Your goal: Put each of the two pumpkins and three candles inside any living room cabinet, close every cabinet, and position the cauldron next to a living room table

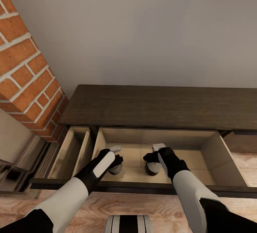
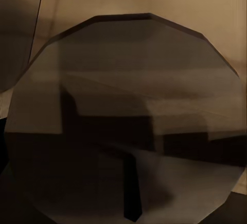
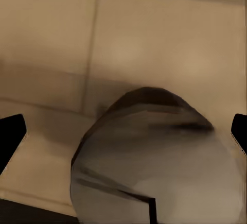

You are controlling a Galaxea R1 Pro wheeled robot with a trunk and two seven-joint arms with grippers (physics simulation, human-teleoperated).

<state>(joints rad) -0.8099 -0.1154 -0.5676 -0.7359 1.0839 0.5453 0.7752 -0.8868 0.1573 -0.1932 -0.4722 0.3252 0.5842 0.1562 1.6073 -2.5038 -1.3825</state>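
Reaching down side by side, both arms extend into the wide open drawer (image 1: 208,150) of the cabinet (image 1: 157,106), each with a candle below its tool. Nearest the camera, the dark front rail of the drawer crosses under both forearms. Just beyond it, the left gripper (image 1: 115,158) sits over one pale grey candle (image 1: 116,169), and the right gripper (image 1: 157,156) sits over a second candle (image 1: 153,168); the two candles lie near one another on the tan drawer floor, apart, in the left half of the drawer.

In the left wrist view the candle (image 2: 128,121) is so close to the lens that finger position cannot be told, and the head view does not resolve it either. In the right wrist view the candle (image 3: 159,167) lies between two dark fingertips (image 3: 10,136) set well out to either side, so that gripper reads as spread and not touching; the candle probably rests on the drawer floor, though the contact itself is blurred.

The step in hand appears to be depositing the candles. To finish it well, each gripper should part fully, then lift straight up so no finger drags a candle over, and clear the front rail before any push on the drawer.

To the left, a narrower drawer (image 1: 73,150) also stands open. Farther back lie the cabinet top, a plain wall (image 1: 150,29) and a brick pier (image 1: 25,65). Both drawers remain to be closed.
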